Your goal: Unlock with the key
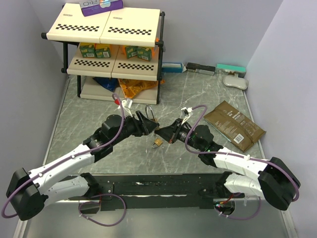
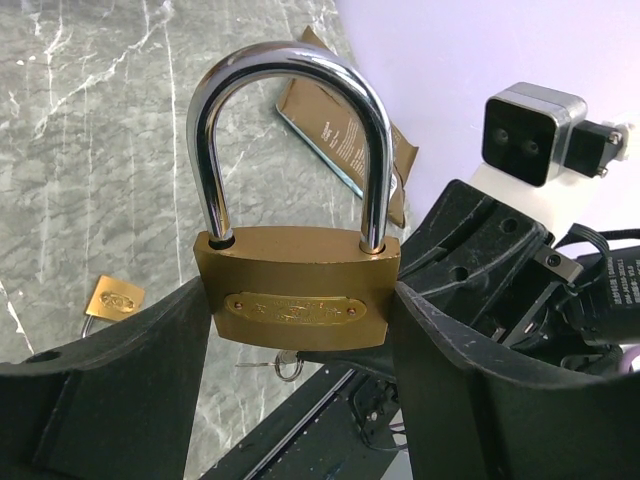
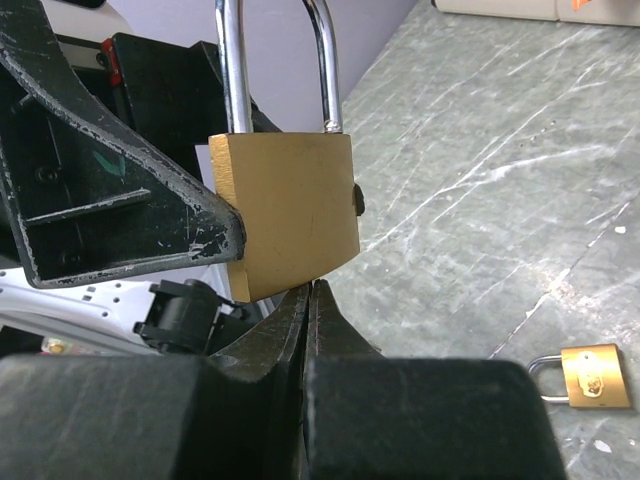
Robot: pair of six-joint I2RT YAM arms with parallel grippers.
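We hold the big padlock (image 2: pixel 295 290) upright in our left gripper (image 2: pixel 300 335) so our tightly shut right gripper (image 3: pixel 310 300) reaches underneath

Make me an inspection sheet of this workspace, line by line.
Surface: grey marbled table.
Job's things: big padlock upright, shackle closed; tiny key just below it, holder unclear; small padlock lying on the table.
Clutter: brown packet lying flat at the right.
Grippers: left gripper clamped on the big padlock's body; right gripper shut, its tip right under that body.
Cables: purple cables looping along both arms.
Surroundings: shelf rack with cartons at the back left; boxes along the back wall.
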